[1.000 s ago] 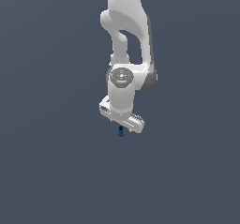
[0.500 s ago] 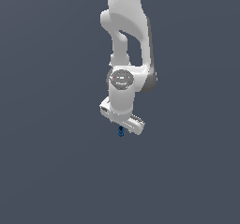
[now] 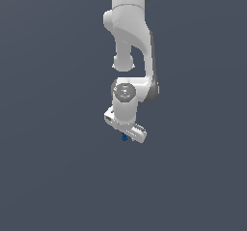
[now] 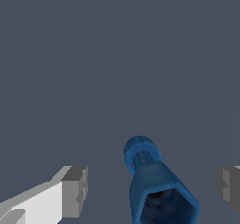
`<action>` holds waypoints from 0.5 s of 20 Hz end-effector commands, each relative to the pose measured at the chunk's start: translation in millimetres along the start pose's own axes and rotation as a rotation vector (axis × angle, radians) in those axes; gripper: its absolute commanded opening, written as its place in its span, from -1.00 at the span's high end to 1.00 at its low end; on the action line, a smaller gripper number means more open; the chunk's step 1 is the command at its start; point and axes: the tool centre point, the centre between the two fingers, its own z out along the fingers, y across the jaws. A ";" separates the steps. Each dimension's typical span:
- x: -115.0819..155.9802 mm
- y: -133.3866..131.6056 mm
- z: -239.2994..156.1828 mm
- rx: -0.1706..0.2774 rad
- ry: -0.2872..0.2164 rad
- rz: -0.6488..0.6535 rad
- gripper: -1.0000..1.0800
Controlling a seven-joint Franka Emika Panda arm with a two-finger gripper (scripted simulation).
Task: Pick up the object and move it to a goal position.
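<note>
The object [image 4: 159, 190] is a small bright-blue piece with a narrow rounded neck and a wider, dark hollow end. It sits between my two grey finger pads [image 4: 75, 190], with a clear gap on each side, so nothing touches it. My gripper [image 4: 151, 188] is open around it. In the exterior view the white arm hangs straight down, and the gripper [image 3: 125, 135] is right over the object [image 3: 124, 137], which shows only as a blue speck under the hand. No goal marker shows in either view.
A plain dark grey-blue surface [image 3: 58, 177] fills both views around the arm. No other objects, containers or edges show.
</note>
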 end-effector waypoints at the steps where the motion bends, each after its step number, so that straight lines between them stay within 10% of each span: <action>1: 0.8 -0.6 5.1 0.001 0.001 0.000 -0.92; 3: 1.3 -0.9 5.4 0.001 0.001 0.000 -0.92; 4: 1.3 -0.9 5.4 0.001 0.001 0.000 1.00; 10: 1.3 -0.9 5.4 0.001 0.001 0.000 1.00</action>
